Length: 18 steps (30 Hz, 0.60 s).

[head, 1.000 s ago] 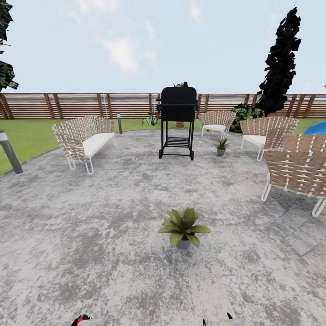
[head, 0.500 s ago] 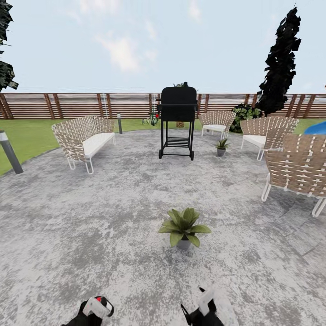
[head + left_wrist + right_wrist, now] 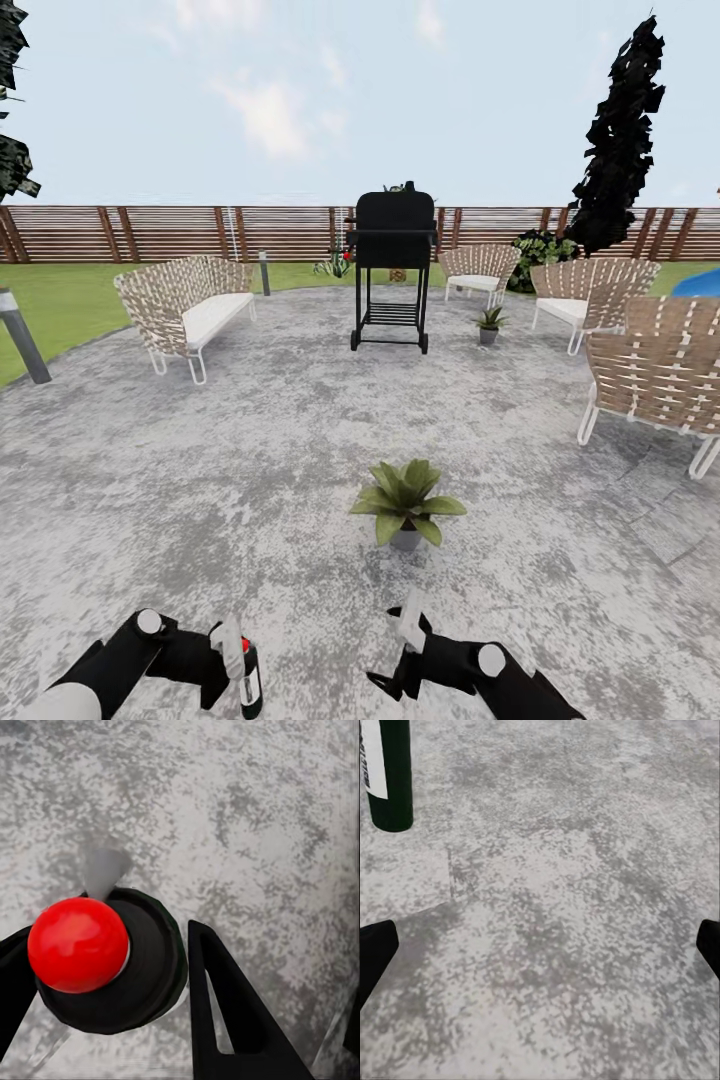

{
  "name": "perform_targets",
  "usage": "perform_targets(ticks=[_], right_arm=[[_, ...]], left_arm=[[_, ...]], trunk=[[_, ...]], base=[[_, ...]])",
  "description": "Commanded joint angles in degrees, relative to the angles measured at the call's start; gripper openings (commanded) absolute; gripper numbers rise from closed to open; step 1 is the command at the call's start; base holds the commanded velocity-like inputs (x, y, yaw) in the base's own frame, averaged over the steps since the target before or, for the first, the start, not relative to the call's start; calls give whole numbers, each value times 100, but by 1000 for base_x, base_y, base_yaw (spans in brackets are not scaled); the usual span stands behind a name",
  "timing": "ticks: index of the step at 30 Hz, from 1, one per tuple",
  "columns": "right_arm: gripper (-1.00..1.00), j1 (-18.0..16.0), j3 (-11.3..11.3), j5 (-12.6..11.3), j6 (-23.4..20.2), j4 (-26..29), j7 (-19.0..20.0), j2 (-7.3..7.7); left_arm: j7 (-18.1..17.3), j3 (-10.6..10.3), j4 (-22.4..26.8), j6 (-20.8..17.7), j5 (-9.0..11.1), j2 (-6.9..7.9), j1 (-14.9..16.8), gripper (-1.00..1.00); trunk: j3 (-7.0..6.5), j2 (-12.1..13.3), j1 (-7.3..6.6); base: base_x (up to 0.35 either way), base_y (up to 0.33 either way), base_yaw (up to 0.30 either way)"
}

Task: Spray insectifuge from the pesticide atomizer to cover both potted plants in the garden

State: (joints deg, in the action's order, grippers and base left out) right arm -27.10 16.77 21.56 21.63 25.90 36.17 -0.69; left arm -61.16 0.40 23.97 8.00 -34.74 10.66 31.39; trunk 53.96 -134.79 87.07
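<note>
- The light was bright, even, overcast-like daylight under a pale hazy sky (image 3: 300,100).
- Shadows were faint: only a soft dark patch lay under the near potted plant (image 3: 405,505).
- The patio (image 3: 250,450) looked blotchy and smeared, softest in the wrist views.
- The right-hand chairs (image 3: 650,380) stretched toward the frame edge.
</note>
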Motion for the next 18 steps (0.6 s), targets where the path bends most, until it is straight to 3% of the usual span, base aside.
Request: perform_targets(ticks=[1,9,10,18], right_arm=[[100,-7,-7,59,35,2,43,-1],[100,-19,-3,66,34,156,219,-20],[-100,-20,-2,67,33,188,266,-23],[-100,-21,-2,67,-21,390,510,-41]], left_arm=[[-20,6,5,57,-111,-7,7,-100],[-45,4,3,53,-346,-31,16,-100],[-45,4,3,53,-354,-36,16,-100],[-45,-66,20,60,-411,-107,16,-100]], trunk=[[5,-2,-1],[5,-2,-1],[5,-2,-1],[5,-2,-1]], base=[[0,0,0],[0,0,0],[0,0,0],[0,0,0]])
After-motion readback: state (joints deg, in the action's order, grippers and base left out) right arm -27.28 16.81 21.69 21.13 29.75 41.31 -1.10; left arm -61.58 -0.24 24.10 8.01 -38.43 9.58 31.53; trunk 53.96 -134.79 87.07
